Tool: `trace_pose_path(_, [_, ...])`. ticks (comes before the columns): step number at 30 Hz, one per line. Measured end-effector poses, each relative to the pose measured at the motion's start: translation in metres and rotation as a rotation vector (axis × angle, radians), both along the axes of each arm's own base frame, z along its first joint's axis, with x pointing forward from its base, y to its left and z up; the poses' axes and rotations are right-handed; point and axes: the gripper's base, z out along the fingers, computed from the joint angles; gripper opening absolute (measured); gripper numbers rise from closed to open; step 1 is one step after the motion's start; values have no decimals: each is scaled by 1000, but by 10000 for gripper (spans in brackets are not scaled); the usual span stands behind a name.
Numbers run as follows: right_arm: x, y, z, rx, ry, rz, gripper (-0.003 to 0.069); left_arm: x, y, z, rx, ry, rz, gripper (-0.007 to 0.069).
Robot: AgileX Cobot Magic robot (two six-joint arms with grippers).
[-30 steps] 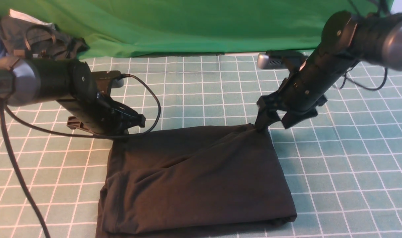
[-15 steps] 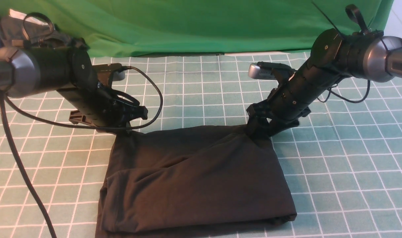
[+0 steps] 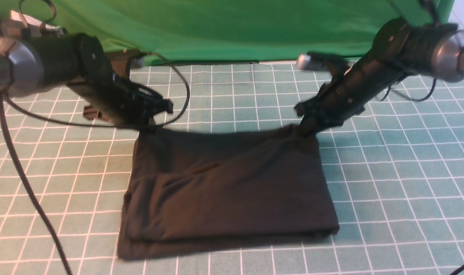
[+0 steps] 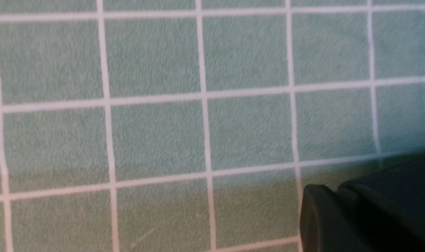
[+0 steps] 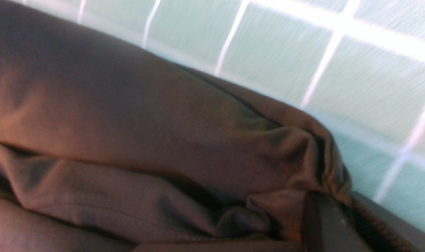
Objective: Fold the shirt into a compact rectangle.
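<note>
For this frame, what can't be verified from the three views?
- Left end effector grip: front view, arm body covers its tips; wrist view shows mostly mat.
- Shirt print and neck label: folded inward, hidden in every view.
- Right end effector: cut off by the right wrist view's edge; motion blur in the front view.

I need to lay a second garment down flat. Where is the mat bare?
Bare mat lies right of the shirt, and left of it, crossed by a cable. The far strip is crowded by both arms, each claw at a far shirt corner.
</note>
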Motion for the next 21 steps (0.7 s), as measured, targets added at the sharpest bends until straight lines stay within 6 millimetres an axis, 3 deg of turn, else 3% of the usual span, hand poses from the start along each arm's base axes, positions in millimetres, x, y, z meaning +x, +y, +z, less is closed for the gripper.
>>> trace_pose_path(10, [15,-12,14,-9,-82,-49,49,16,-1,21,-8,-135,18,28])
trace_pose_path(13, [15,-13,14,-13,-88,-52,123,16,-1,21,-8,-137,18,45])
trace_pose_path(16, [16,-13,14,-15,-88,-59,268,17,-1,22,-6,-139,18,113])
trace_pose_path(18, [14,-14,16,-10,-73,-63,358,17,0,22,6,-145,12,205])
trace_pose_path(21, [8,-16,30,-36,-58,-19,374,13,4,27,76,-141,-29,316])
